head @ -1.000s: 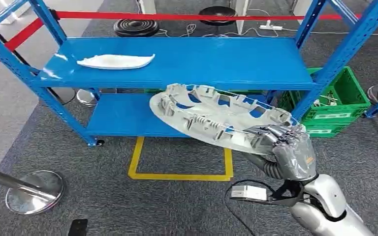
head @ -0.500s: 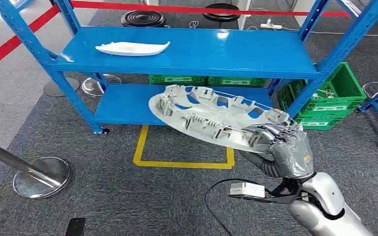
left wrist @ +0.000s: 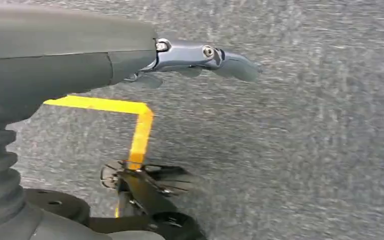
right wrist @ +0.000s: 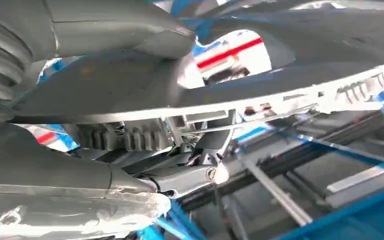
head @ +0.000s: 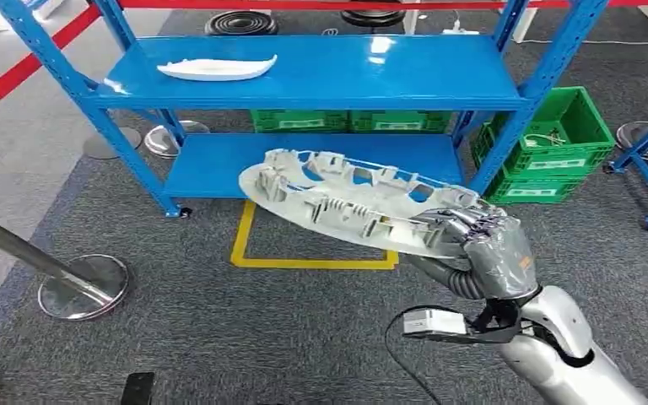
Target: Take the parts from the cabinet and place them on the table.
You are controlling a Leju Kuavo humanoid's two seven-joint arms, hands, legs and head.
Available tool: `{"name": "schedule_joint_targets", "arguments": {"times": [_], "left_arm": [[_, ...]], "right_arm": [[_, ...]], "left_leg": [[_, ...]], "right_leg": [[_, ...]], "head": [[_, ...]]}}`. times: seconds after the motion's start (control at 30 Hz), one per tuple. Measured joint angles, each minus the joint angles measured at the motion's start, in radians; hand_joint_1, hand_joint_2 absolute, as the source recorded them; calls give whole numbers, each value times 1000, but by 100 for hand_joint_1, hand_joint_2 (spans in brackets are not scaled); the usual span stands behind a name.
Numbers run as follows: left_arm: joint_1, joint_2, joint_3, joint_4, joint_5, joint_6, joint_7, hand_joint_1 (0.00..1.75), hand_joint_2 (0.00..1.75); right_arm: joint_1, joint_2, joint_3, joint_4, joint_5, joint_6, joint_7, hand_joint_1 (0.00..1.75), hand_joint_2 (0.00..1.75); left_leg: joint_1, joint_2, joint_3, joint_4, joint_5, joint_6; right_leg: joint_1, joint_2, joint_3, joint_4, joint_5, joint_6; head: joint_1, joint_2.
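Landmark: blue cabinet (head: 321, 76), two shelves, standing on grey carpet
Task progress: one part is off the cabinet and in hand; placement is not yet done, and no counter is in sight
Carried part: large grey ribbed panel (head: 346, 202), long and oval, held in front of the cabinet's lower shelf, clear of both shelves and tilted, its far end higher
Remaining part: white curved part (head: 217, 67) lies on the cabinet's top shelf, toward its left end, untouched
Right hand (head: 485, 249): grips the panel at the end farthest from the cabinet; the fingers (head: 464, 221) wrap over the panel's edge, and in the right wrist view the thumb (right wrist: 105, 25) presses one face while the darker fingers clamp the ribbed side
Left hand (left wrist: 130, 55): hangs over the carpet well away from the cabinet, holding nothing; one finger extends straight, the rest are hidden, so how far open it stands cannot be told
Surroundings: green crates (head: 548, 143) beside and behind the cabinet; yellow floor marking (head: 312, 257) in front of it
Judgement: carry to the counter comes next, then a return for the white part
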Motion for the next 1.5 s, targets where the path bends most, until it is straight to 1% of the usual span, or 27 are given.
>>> {"name": "schedule_joint_targets", "arguments": {"times": [0.07,0.1,0.2,0.27,0.33,0.37,0.4,0.47,0.53,0.57,0.6,0.7,0.73,0.8,0.87,0.9,0.97,1.03,1.1,1.13,1.23,1.27,1.33,1.37,1.4,1.43,1.5], "left_arm": [[-6,-2,0,0,-2,0,-2,0,175],[-7,-3,0,0,-3,1,-3,0,175],[0,-3,1,0,-10,3,-3,0,175],[7,-3,2,1,-15,5,-2,0,175],[6,-3,2,1,-21,5,-2,0,175],[5,-3,2,1,-21,5,-2,0,175],[5,-3,2,1,-21,5,-2,0,175],[6,-3,2,1,-21,5,-2,0,175],[5,-4,2,1,-21,5,-2,0,175],[5,-3,2,1,-23,5,-2,0,175],[5,-2,2,1,-25,5,-2,0,175],[8,0,2,1,-30,5,-2,0,175],[9,4,2,1,-31,7,-2,0,175],[11,4,2,1,-39,8,1,0,175],[9,5,2,1,-42,8,2,0,175],[8,5,2,1,-42,8,3,0,175],[6,5,2,1,-46,8,6,0,175],[3,5,0,1,-53,8,10,0,175],[-7,5,0,1,-55,7,10,0,175],[-13,3,0,1,-56,5,10,0,175],[-11,0,0,2,-55,1,6,0,175],[-10,2,0,2,-53,0,4,0,175],[-11,0,0,2,-53,1,-3,0,175],[-14,0,0,2,-53,0,-7,0,175],[-16,-1,0,2,-52,1,-10,0,175],[-17,-1,0,2,-51,2,-10,0,175],[-17,-1,1,2,-48,3,-10,0,175]], "right_arm": [[0,0,-2,-4,-8,5,-5,175,175],[2,-1,-5,-7,-10,6,-7,175,175],[16,-3,-8,-7,-16,6,-14,175,175],[37,-8,-10,-8,-21,7,-16,175,175],[49,-11,-10,-7,-23,7,-19,175,175],[54,-11,-10,-7,-23,7,-21,175,175],[59,-11,-10,-7,-23,7,-21,175,175],[60,-13,-11,-7,-23,8,-21,175,175],[60,-15,-13,-10,-25,11,-22,175,175],[59,-15,-15,-13,-26,16,-24,175,175],[63,-15,-18,-18,-26,18,-27,175,175],[76,-15,-28,-18,-24,22,-34,175,175],[77,-15,-31,-19,-23,23,-35,175,175],[83,-15,-37,-24,-22,26,-37,175,175],[90,-15,-37,-26,-20,27,-39,175,175],[91,-15,-37,-26,-20,27,-40,175,175],[95,-15,-37,-26,-16,29,-39,175,175],[105,-16,-40,-32,-10,28,-35,175,175],[114,-19,-47,-46,-8,28,-32,175,175],[119,-23,-52,-52,-7,28,-31,175,175],[140,-34,-56,-56,-9,27,-29,175,175],[149,-35,-58,-57,-13,27,-30,175,175],[155,-42,-61,-57,-18,28,-29,175,175],[156,-44,-61,-57,-23,27,-31,175,175],[157,-44,-61,-57,-27,27,-34,175,175],[157,-45,-61,-57,-31,27,-36,175,175],[157,-49,-63,-57,-37,26,-39,175,175]], "left_leg": [[-2,-2,129,-181,-9,7],[-4,-4,151,-242,-36,20],[-8,-3,126,-239,-7,40],[-2,3,115,-244,10,58],[-3,3,98,-243,26,64],[-4,3,86,-241,34,64],[-4,3,75,-238,42,64],[-4,3,51,-228,54,61],[-3,2,29,-214,62,54],[-6,2,19,-208,66,48],[-7,2,13,-202,72,43],[-6,1,2,-205,101,28],[-6,1,-9,-202,91,23],[-3,1,-40,-117,-27,11],[0,1,-73,38,-130,3],[0,1,-77,93,-138,0],[1,1,-45,96,-74,0],[1,1,52,-20,-12,6],[-3,-1,183,-210,-64,16],[-4,-1,190,-235,-73,22],[-3,1,156,-239,-34,43],[-3,3,145,-238,-21,49],[-3,4,118,-237,5,60],[-4,4,103,-236,19,61],[-4,4,85,-233,32,61],[-4,4,65,-228,45,60],[-2,5,26,-216,66,55]], "right_leg": [[6,-1,-21,5,16,9],[5,-4,-28,6,30,14],[2,-3,-37,-12,63,35],[-1,-1,-63,37,-15,45],[-1,0,-108,202,-121,51],[-1,0,-128,287,-157,53],[-1,0,-131,332,-162,54],[-1,0,-68,277,-104,53],[-2,0,53,107,-57,49],[0,1,99,33,-97,47],[4,5,117,3,-100,37],[6,5,88,17,-79,20],[-4,2,75,13,-68,9],[-3,2,48,15,-44,-9],[-2,1,17,16,-20,-9],[-2,1,2,17,-8,-9],[-2,1,-29,19,15,-8],[-2,2,-60,20,42,-1],[2,1,-78,22,63,9],[1,0,-80,14,84,14],[-3,2,-90,-15,125,34],[-5,2,-97,0,79,39],[-5,2,-119,124,-75,46],[-4,2,-129,207,-125,48],[-4,2,-135,283,-146,50],[-4,2,-128,326,-128,51],[-5,1,-63,295,-47,53]], "head": [[-1,0],[2,0],[1,0],[7,0],[9,0],[9,0],[8,0],[9,0],[9,0],[8,0],[6,0],[6,0],[10,0],[1,0],[1,0],[1,0],[1,0],[1,0],[2,0],[5,0],[1,0],[0,0],[10,0],[10,0],[12,0],[10,0],[10,0]]}}
